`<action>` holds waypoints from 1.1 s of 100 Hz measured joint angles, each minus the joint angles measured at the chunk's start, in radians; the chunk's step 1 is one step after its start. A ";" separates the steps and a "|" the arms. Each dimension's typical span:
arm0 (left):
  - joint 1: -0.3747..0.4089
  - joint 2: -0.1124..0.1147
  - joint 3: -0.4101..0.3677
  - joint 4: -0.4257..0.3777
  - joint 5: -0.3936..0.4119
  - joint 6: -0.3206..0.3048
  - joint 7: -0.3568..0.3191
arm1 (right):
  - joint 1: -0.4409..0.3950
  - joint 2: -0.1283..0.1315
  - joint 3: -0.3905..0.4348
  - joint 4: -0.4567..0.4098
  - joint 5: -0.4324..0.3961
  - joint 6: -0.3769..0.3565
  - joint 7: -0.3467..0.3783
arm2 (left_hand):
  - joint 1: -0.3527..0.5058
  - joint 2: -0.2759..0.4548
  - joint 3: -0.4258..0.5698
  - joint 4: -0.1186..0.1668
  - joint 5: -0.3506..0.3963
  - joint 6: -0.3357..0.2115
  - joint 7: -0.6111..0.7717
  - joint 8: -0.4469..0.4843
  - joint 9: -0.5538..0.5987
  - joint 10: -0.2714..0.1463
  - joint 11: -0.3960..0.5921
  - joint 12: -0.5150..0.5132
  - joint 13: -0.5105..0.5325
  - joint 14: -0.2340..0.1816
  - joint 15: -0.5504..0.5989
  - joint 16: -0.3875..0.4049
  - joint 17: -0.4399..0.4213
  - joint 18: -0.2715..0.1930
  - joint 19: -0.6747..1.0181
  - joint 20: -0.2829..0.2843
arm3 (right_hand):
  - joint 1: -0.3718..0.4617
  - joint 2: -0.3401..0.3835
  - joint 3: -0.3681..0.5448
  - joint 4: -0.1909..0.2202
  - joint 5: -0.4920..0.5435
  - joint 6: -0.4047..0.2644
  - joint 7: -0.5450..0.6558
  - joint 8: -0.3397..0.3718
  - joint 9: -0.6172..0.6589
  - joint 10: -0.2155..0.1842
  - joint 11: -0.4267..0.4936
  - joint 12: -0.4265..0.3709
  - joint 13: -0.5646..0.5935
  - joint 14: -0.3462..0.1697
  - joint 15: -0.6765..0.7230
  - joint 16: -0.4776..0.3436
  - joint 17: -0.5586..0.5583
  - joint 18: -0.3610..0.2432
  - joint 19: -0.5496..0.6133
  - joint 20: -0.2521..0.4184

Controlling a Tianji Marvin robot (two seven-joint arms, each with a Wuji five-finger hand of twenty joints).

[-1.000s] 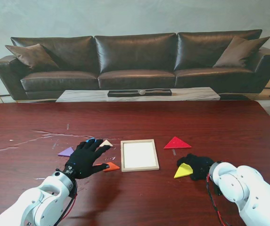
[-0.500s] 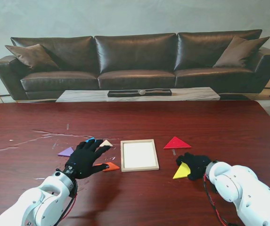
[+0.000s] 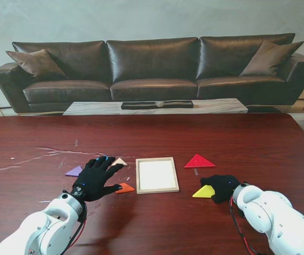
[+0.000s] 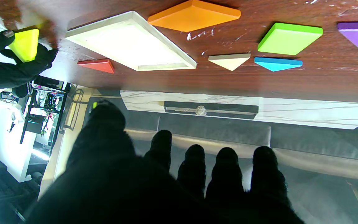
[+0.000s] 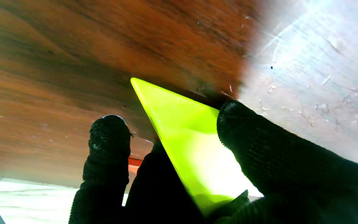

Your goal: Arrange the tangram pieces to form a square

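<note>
A square wooden tray (image 3: pixel 157 175) lies mid-table, also in the left wrist view as the tray (image 4: pixel 129 43). My right hand (image 3: pixel 224 187) is shut on the yellow triangle (image 3: pixel 203 192), pinched between thumb and fingers (image 5: pixel 185 137), right of the tray. The red triangle (image 3: pixel 199 161) lies farther from me. My left hand (image 3: pixel 95 178) hovers with fingers spread, holding nothing, over pieces left of the tray: the orange piece (image 3: pixel 124 188), cream triangle (image 3: pixel 120 161), purple piece (image 3: pixel 74 171), and in the wrist view the green square (image 4: pixel 289 38) and blue triangle (image 4: pixel 277 63).
A dark leather sofa (image 3: pixel 152 69) and a low marble table (image 3: pixel 156 107) stand beyond the far edge of the wooden table (image 3: pixel 247 138). Scratches mark the table's left side.
The yellow triangle in my right hand has tipped flatter and shifted slightly; the hand moved a little. My left hand has stayed put.
</note>
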 measured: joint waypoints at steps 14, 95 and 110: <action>0.001 0.000 -0.001 0.000 -0.002 0.000 0.001 | -0.018 -0.005 0.020 -0.011 0.010 0.002 0.001 | 0.000 0.000 0.000 0.000 0.000 0.000 0.000 0.000 0.000 0.000 0.001 0.000 0.000 0.000 0.000 0.000 0.000 0.000 0.000 0.000 | 0.000 0.000 -0.035 0.000 0.013 0.002 -0.014 0.002 0.032 -0.014 0.004 -0.019 0.025 -0.010 -0.014 0.000 0.026 0.002 0.000 0.005; 0.003 0.000 -0.006 -0.001 -0.008 -0.001 -0.001 | 0.043 -0.016 -0.042 -0.215 0.041 0.034 0.153 | 0.000 0.002 0.000 0.000 0.000 0.000 0.010 0.000 0.000 0.000 0.001 0.000 0.000 -0.005 0.000 0.000 -0.002 0.000 0.009 0.000 | 0.010 0.017 -0.148 -0.023 0.012 0.064 -0.009 0.007 0.139 -0.068 0.127 -0.013 0.124 -0.010 2.594 0.172 0.045 0.004 0.001 0.005; 0.005 0.000 -0.009 -0.001 -0.008 -0.001 -0.001 | 0.116 -0.016 -0.133 -0.192 0.092 0.056 0.119 | 0.000 0.002 0.000 0.000 0.000 0.000 0.010 0.000 0.000 0.000 0.001 0.000 0.000 -0.005 0.000 0.000 -0.002 0.000 0.011 0.000 | 0.010 0.023 -0.148 -0.023 0.012 0.059 -0.009 0.007 0.139 -0.068 0.125 -0.013 0.124 -0.019 2.600 0.173 0.047 0.004 0.001 0.005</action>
